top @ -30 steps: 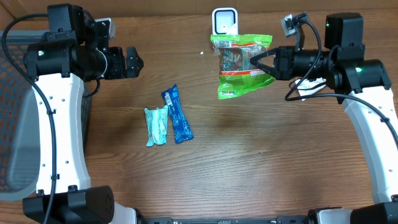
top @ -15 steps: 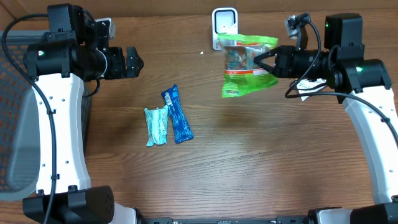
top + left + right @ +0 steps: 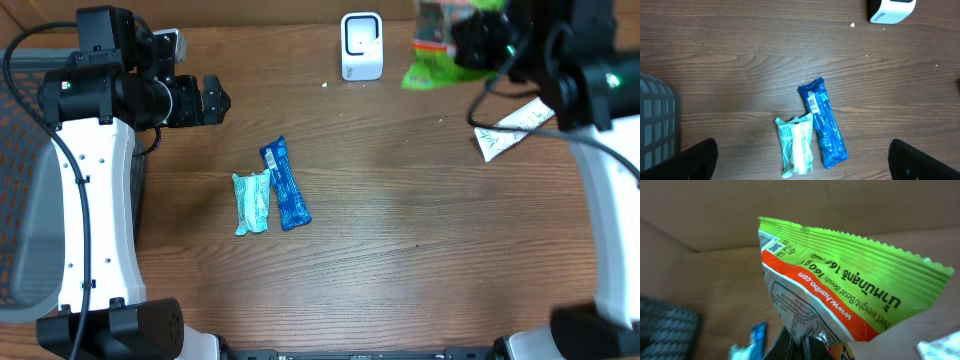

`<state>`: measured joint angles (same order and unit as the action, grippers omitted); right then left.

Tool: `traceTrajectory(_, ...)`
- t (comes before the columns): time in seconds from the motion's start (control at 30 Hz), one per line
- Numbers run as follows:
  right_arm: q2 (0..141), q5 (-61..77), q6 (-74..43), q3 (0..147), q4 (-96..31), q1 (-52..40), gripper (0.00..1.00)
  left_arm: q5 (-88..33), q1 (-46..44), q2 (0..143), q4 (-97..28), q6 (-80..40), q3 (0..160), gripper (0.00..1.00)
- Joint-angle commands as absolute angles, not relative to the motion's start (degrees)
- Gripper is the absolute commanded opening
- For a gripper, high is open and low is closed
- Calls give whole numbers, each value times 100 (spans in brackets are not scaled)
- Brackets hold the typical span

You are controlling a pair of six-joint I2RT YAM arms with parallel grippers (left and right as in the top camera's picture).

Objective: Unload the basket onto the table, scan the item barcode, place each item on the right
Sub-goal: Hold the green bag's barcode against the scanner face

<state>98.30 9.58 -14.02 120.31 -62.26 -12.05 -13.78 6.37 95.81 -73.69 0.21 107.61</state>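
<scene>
My right gripper (image 3: 468, 40) is shut on a green and orange candy bag (image 3: 432, 45), held in the air at the table's back edge, right of the white scanner (image 3: 361, 45). The right wrist view shows the bag (image 3: 840, 285) pinched at its bottom edge between the jaws of that gripper (image 3: 802, 347), with small printed codes near the bag's top left corner. My left gripper (image 3: 215, 100) is open and empty at the left. In its wrist view it (image 3: 802, 155) hovers over a blue bar (image 3: 822, 122) and a teal packet (image 3: 796, 145).
The blue bar (image 3: 285, 185) and teal packet (image 3: 252, 202) lie side by side left of the table's centre. A grey mesh basket (image 3: 20, 200) stands at the left edge. A white printed wrapper (image 3: 510, 130) lies at the right.
The right arm has carried the candy bag up and to the right, from in front of the scanner toward the back edge. The left arm has not moved.
</scene>
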Motion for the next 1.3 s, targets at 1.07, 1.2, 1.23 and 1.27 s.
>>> traceTrajectory(1.07,14387,-6359,2032,13426,-3148,-2958,4,-1446,635,9625,-7345,130,10785,100)
traceTrajectory(1.2,14516,-6075,2705,13421,-3109,-2982,4,-1444,635,9625,-7345,130,10785,100)
traceTrajectory(1.23,14551,-6082,2812,13419,-3111,-2991,4,-1446,635,9625,-7345,130,10785,100)
traceTrajectory(1.27,14560,-6082,2910,13415,-3116,-2995,4,-1446,635,9625,-7345,130,10785,100)
